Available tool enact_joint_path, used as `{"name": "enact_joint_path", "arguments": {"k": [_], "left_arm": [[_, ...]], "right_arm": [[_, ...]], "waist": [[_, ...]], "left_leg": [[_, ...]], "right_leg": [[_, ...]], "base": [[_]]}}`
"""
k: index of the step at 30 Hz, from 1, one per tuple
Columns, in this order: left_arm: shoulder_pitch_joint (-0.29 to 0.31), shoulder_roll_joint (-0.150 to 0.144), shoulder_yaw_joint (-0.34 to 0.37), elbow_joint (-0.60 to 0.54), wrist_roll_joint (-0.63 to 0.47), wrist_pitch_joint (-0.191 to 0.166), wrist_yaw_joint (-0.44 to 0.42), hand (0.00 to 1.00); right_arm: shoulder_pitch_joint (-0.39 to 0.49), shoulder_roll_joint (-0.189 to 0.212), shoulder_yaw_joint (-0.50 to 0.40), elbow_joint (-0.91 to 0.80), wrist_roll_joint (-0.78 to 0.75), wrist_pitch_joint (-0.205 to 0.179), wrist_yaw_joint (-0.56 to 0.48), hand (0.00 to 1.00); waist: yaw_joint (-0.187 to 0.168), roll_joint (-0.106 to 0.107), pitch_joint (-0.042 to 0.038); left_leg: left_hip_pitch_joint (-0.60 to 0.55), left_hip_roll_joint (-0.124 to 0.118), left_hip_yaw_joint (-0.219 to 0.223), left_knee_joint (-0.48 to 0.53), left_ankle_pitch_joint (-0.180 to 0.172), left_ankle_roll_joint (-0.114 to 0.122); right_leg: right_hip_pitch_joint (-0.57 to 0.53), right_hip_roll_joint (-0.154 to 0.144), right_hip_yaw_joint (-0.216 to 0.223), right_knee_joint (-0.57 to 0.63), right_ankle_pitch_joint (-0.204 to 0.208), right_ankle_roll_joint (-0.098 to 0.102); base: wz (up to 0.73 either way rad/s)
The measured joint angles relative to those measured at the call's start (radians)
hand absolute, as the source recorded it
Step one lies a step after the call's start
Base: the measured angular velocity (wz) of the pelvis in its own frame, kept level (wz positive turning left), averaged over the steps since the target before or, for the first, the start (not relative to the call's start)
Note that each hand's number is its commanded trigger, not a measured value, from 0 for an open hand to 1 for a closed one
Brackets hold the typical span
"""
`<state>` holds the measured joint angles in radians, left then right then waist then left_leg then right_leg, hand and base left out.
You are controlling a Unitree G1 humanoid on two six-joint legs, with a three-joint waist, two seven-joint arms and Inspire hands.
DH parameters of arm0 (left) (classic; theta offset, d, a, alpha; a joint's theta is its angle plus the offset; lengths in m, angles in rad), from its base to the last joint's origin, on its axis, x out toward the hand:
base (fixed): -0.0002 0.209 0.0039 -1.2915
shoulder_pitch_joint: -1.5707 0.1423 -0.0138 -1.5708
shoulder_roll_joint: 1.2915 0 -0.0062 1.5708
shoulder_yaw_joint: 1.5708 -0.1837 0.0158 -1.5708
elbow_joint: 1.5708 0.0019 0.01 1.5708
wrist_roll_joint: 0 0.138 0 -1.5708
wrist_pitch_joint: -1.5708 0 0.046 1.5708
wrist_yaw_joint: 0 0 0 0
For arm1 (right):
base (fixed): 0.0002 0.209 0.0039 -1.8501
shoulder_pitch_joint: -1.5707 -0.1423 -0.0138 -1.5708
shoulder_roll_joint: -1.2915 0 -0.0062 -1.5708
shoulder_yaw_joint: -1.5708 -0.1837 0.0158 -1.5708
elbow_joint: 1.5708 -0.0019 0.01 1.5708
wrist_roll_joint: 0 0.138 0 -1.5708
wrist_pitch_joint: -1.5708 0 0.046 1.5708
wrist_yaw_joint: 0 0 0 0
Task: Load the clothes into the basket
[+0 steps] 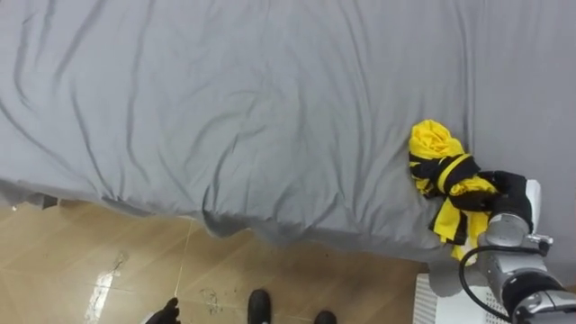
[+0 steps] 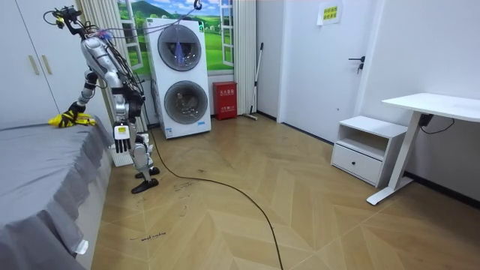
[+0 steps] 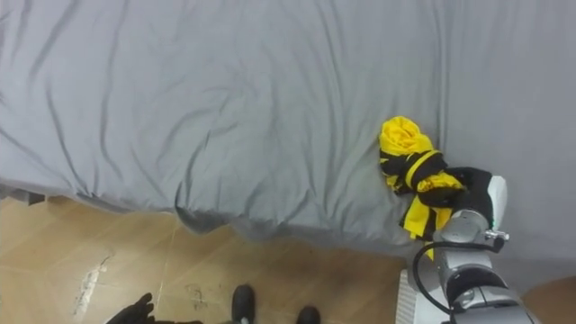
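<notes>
The right hand holds the yellow-and-black garment in curled fingers on the grey bed.

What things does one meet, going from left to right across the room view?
yellow and black garment → stacked washing machines → red box → low white cabinet → white desk

Light over the bed is even and soft: the creases in its grey sheet carry only faint shading, and the yellow garment clasped in my right hand stands out brightly. The wooden floor shows a pale glare patch below the bed's edge. The room view is bright throughout, with a soft shadow under the white desk.
</notes>
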<state>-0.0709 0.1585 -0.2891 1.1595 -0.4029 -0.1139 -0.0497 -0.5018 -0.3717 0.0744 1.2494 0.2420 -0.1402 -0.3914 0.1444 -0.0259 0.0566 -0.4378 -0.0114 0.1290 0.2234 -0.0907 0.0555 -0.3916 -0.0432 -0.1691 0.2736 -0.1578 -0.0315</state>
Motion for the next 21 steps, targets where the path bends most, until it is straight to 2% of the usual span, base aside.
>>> {"name": "enact_joint_path", "arguments": {"k": [4, 8, 11, 13, 15, 16, 18, 20, 21], "left_arm": [[0.002, 0.004, 0.018, 0.005, 0.005, 0.0, -0.002, 0.0], [0.016, 0.009, 0.059, -0.001, 0.015, 0.001, -0.001, 0.0], [0.034, 0.01, 0.091, -0.006, 0.028, 0.001, 0.006, 0.0], [0.078, 0.011, 0.116, -0.047, 0.059, 0.001, 0.023, 0.0], [0.11, 0.008, 0.131, -0.062, 0.072, 0.001, 0.035, 0.0], [0.124, 0.006, 0.134, -0.061, 0.075, 0.002, 0.039, 0.0], [0.153, 0.005, 0.156, -0.062, 0.097, 0.003, 0.04, 0.0], [0.174, 0.006, 0.171, -0.062, 0.102, 0.003, 0.043, 0.0], [0.186, 0.004, 0.182, -0.063, 0.107, 0.003, 0.045, 0.0]], "right_arm": [[0.003, 0.0, -0.028, -0.022, -0.012, 0.009, 0.003, 1.0], [0.042, 0.0, -0.03, -0.149, -0.011, 0.013, 0.001, 1.0], [0.112, 0.0, -0.034, -0.269, -0.017, 0.012, 0.001, 1.0], [0.211, 0.003, -0.067, -0.408, -0.011, 0.03, 0.001, 1.0], [0.278, 0.005, -0.086, -0.524, -0.012, 0.034, 0.003, 1.0], [0.309, 0.01, -0.103, -0.581, -0.009, 0.033, 0.003, 1.0], [0.365, 0.015, -0.12, -0.657, 0.007, 0.03, 0.003, 1.0], [0.408, 0.02, -0.144, -0.708, 0.021, 0.026, 0.004, 1.0], [0.423, 0.02, -0.159, -0.729, 0.029, 0.026, 0.008, 1.0]], "waist": [[-0.006, -0.002, -0.0026], [-0.04, -0.009, -0.0088], [-0.072, -0.021, -0.0221], [-0.091, -0.036, -0.0353], [-0.113, -0.04, -0.043], [-0.121, -0.041, -0.0444], [-0.136, -0.042, -0.0576], [-0.144, -0.043, -0.0606], [-0.145, -0.043, -0.0609]], "left_leg": [[0.033, 0.0, 0.003, -0.001, 0.0, 0.0], [0.065, -0.001, 0.005, 0.0, 0.0, 0.0], [0.113, -0.002, 0.01, -0.003, 0.0, 0.0], [0.171, -0.005, 0.012, -0.02, -0.001, 0.0], [0.215, -0.007, 0.014, -0.03, -0.001, -0.001], [0.252, -0.007, 0.023, -0.041, -0.002, -0.002], [0.304, -0.007, 0.03, -0.059, -0.009, -0.005], [0.347, -0.001, 0.039, -0.064, -0.023, -0.01], [0.37, 0.0, 0.059, -0.067, -0.03, -0.012]], "right_leg": [[0.031, 0.0, 0.003, 0.0, 0.0, 0.0], [0.064, -0.001, 0.004, 0.0, -0.001, 0.0], [0.117, -0.002, 0.011, -0.015, -0.003, 0.002], [0.171, 0.001, 0.022, -0.036, -0.007, 0.005], [0.219, 0.001, 0.022, -0.055, -0.007, 0.005], [0.25, 0.004, 0.028, -0.065, -0.007, 0.006], [0.302, 0.011, 0.033, -0.09, -0.007, 0.007], [0.337, 0.017, 0.047, -0.094, -0.008, 0.006], [0.351, 0.023, 0.065, -0.095, -0.008, 0.006]], "base": [[-0.01], [0.0], [0.0], [0.0], [-0.03], [-0.12], [-0.12], [-0.23], [-0.47]]}}
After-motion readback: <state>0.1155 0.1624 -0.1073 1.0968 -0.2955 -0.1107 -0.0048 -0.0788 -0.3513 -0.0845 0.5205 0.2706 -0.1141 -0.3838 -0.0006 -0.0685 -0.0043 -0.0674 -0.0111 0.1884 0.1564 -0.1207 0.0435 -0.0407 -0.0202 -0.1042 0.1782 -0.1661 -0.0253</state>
